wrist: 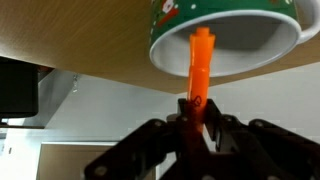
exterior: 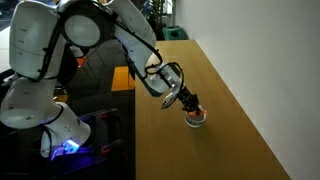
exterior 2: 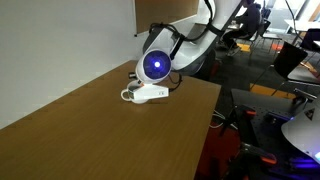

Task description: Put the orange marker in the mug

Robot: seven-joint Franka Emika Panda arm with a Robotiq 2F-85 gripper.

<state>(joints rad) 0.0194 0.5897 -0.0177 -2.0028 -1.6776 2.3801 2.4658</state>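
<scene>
In the wrist view, which stands upside down, my gripper [wrist: 192, 115] is shut on the orange marker [wrist: 198, 65]. The marker's free end points at the open mouth of the mug [wrist: 262, 48] and overlaps the rim. Here the mug has a green patterned outside and a pale rim. In an exterior view my gripper [exterior: 189, 103] hangs right above the small mug [exterior: 198, 119] on the wooden table [exterior: 225, 150]. In an exterior view the mug [exterior 2: 131, 95] shows beside the arm, which hides the jaws and the marker.
The table runs along a pale wall [exterior: 270, 60]. The arm's wrist with a blue light [exterior 2: 155, 65] leans over the table's far end. Chairs and equipment [exterior 2: 290, 60] stand beyond the table edge. A lit device [exterior: 65, 148] sits by the robot base.
</scene>
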